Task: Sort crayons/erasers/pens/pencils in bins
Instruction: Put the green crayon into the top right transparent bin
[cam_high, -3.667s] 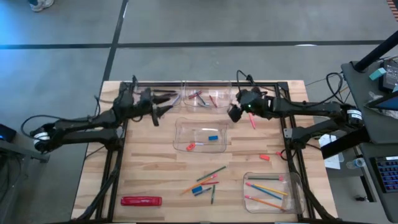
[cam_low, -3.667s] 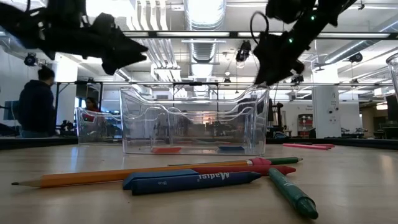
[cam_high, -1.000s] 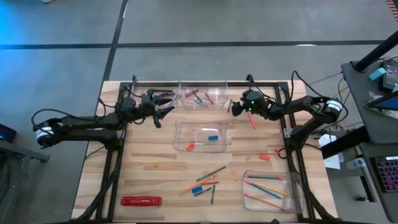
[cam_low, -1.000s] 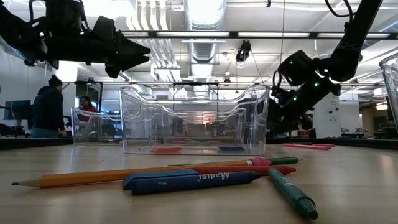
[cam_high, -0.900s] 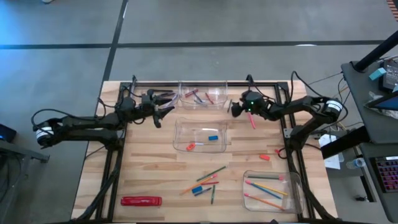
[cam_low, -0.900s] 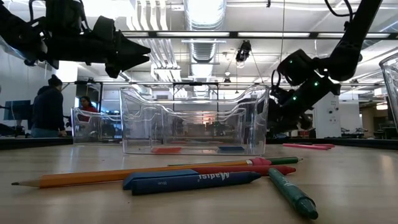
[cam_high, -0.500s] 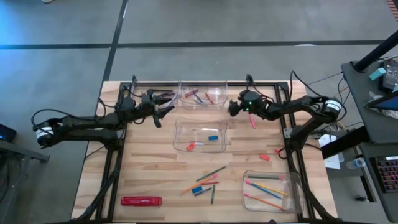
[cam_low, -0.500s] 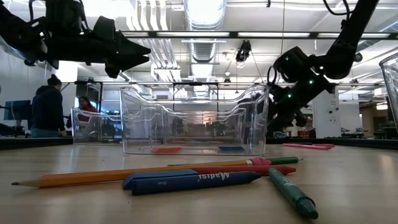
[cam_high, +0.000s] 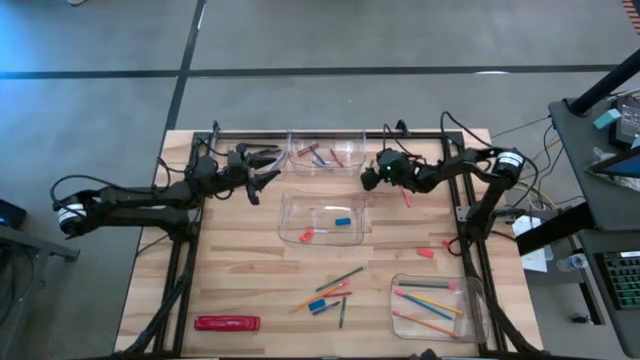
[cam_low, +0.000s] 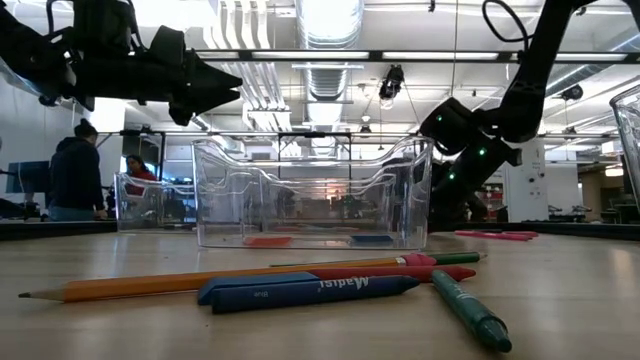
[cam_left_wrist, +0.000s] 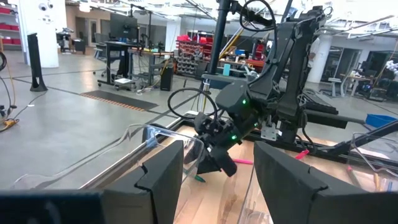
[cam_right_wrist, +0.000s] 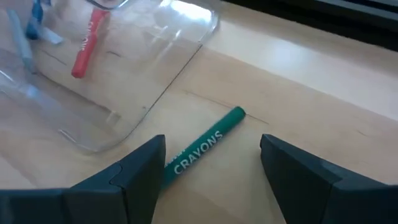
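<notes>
Open jaws on the right gripper (cam_right_wrist: 211, 163) straddle a green crayon (cam_right_wrist: 202, 149) — just beside the far bin (cam_high: 325, 155). Left gripper (cam_high: 272, 165) hangs open at that bin's other end — empty.

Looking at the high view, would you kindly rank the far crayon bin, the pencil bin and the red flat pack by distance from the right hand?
1. Far crayon bin, just beside the right hand.
2. Pencil bin, near right corner.
3. Red flat pack, near left corner.

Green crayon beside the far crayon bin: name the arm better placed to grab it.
Right. The right gripper hangs just above the green crayon, open fingers on either side of it. The left gripper waits on the far bin's other side.
</notes>
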